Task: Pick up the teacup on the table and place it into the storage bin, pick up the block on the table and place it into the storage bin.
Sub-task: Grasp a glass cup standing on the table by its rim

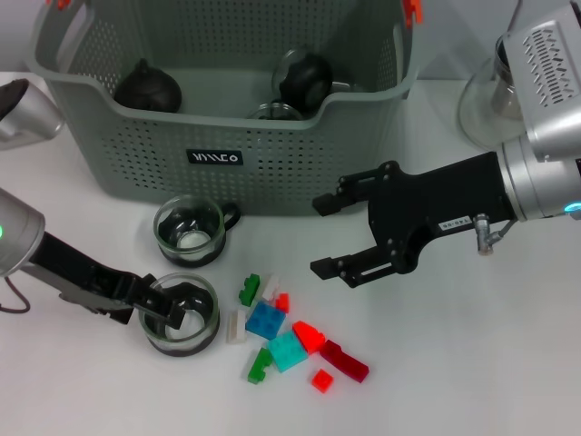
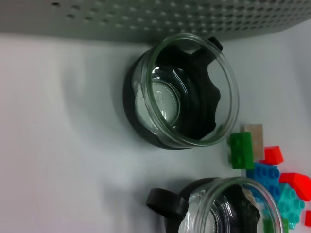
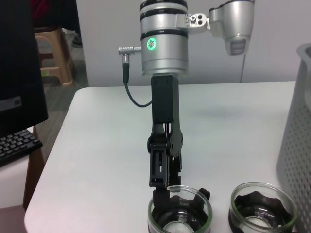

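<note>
The grey-green storage bin (image 1: 136, 145) stands at the back of the table. Two glass teacups with dark inserts stand in front of it: one near the bin wall (image 1: 189, 232) (image 2: 184, 92) (image 3: 263, 211), one nearer the front (image 1: 182, 315) (image 2: 228, 208) (image 3: 180, 214). My left gripper (image 1: 163, 312) (image 3: 163, 191) is open around the front teacup's rim, one finger inside, one outside; the cup rests on the table. Coloured blocks (image 1: 283, 331) (image 2: 272, 170) lie scattered right of that cup. My right gripper (image 1: 318, 236) is open and empty, above the table right of the cups.
Two dark teapots (image 1: 147, 86) (image 1: 304, 80) and a glass piece lie inside the bin. A glass jug (image 1: 490, 91) stands at the back right. A grey metal object (image 1: 23, 113) sits at the far left. The bin wall (image 3: 294, 145) is close to the far teacup.
</note>
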Tool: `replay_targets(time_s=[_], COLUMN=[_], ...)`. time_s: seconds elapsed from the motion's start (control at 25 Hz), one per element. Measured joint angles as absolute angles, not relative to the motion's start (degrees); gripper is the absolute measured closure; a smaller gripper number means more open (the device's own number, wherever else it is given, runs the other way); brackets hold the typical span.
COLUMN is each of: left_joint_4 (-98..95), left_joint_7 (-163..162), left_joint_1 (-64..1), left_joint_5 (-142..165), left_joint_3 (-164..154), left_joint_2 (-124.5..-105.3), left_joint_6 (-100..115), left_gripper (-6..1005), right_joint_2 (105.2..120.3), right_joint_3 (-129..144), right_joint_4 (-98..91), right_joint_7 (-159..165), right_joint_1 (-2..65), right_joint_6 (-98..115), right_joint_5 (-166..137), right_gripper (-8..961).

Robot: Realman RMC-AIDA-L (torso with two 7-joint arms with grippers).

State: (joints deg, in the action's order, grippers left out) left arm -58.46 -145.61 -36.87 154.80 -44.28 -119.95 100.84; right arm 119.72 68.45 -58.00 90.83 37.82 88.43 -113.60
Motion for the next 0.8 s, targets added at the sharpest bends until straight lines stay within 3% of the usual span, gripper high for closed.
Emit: replay_targets(time_s=[0.8], left_joint_4=[-62.8], left_joint_7=[-150.2], left_joint_1=[-39.2], left_joint_5=[157.6], left_joint_3=[-48.5], left_joint_2=[-119.23], left_joint_6=[101.0], left_gripper=[116], right_joint_2=[119.25], right_joint_3=[66.5], right_joint_4=[-58.4], right_joint_7=[90.6], right_joint_1=[37.8], right_joint_6=[88.4], right_joint_5=[-113.6], right_gripper=[145])
